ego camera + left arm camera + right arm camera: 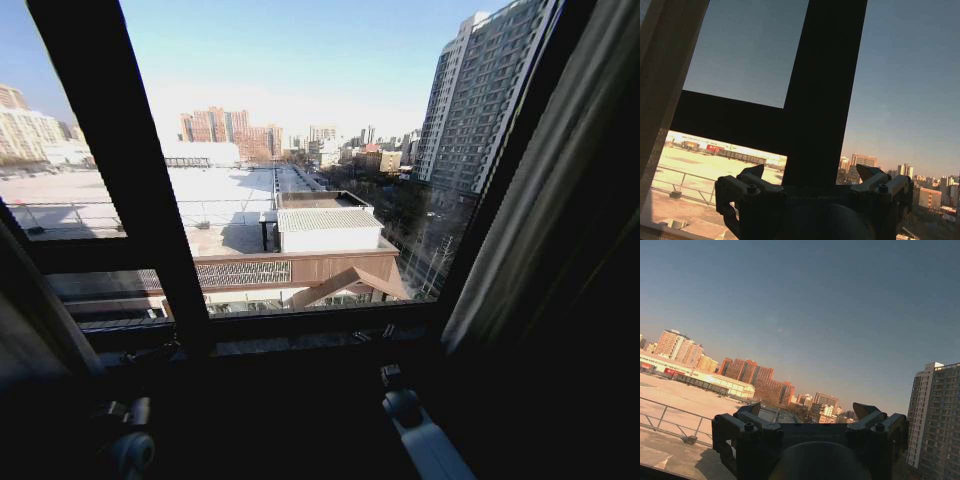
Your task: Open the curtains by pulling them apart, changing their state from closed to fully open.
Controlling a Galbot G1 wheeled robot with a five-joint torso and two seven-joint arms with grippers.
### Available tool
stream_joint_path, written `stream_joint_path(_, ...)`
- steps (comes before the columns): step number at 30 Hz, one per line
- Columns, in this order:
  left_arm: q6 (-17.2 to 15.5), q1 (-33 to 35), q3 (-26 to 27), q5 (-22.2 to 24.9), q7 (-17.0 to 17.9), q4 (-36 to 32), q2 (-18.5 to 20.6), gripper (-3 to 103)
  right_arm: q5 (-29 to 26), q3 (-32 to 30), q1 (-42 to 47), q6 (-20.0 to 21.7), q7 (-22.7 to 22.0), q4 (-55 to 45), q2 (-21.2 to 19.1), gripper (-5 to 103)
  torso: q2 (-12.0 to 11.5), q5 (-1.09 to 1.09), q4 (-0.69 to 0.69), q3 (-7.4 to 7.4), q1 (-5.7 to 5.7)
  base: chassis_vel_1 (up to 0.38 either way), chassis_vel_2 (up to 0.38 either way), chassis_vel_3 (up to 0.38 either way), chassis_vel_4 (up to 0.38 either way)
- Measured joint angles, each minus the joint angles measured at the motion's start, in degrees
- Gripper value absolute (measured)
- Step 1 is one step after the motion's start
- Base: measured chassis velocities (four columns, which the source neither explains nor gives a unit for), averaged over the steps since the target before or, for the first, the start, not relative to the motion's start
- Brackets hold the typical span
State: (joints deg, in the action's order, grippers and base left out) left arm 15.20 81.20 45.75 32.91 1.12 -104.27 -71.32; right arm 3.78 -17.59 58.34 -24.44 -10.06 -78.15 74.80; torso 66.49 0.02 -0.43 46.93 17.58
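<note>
Both arms low by sill, left gripper and right gripper spread wide, holding nothing. Curtains gathered at window edges: right panel, left panel. Fabric likely light, limp, slippery; pinch bunched pleats.

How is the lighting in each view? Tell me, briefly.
Head view: bright sky outside, the room black, the right curtain dim and backlit. Left wrist view: the left gripper and window frame in silhouette. Right wrist view: the right gripper dark against warm low sunlight.
</note>
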Motion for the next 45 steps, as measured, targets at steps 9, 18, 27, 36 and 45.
stream_joint_path(9,0.00,0.00,0.00,0.00,0.00,0.00,0.00,100,0.24,0.27,0.09,0.05,0.09,-0.35,0.44,100,0.00,0.02,0.00,0.00,0.00,0.399,0.321,-0.390,-0.315)
stream_joint_path(18,0.00,0.00,0.00,0.00,0.00,0.00,0.00,100,0.32,0.49,0.38,-0.48,0.05,-0.61,0.84,100,0.00,-0.01,0.00,0.00,0.00,0.366,0.323,-0.372,-0.313)
stream_joint_path(27,0.00,0.00,0.02,0.00,0.01,0.01,0.01,100,0.43,0.35,0.42,-1.96,0.50,-1.03,1.19,100,0.00,-0.04,0.03,0.00,0.01,0.226,0.224,-0.224,-0.240)
stream_joint_path(36,0.00,0.00,-0.03,0.00,-0.01,0.00,-0.02,100,-0.25,-0.26,1.04,-3.42,3.83,-0.64,1.24,100,0.00,0.00,-0.03,0.00,-0.01,-0.021,-0.013,0.029,0.005)
stream_joint_path(45,0.00,0.00,-0.01,0.00,-0.01,0.00,0.00,100,0.19,0.44,1.12,-4.70,4.54,-1.04,1.85,100,0.00,-0.03,0.02,0.00,0.01,-0.028,0.037,0.028,-0.037)
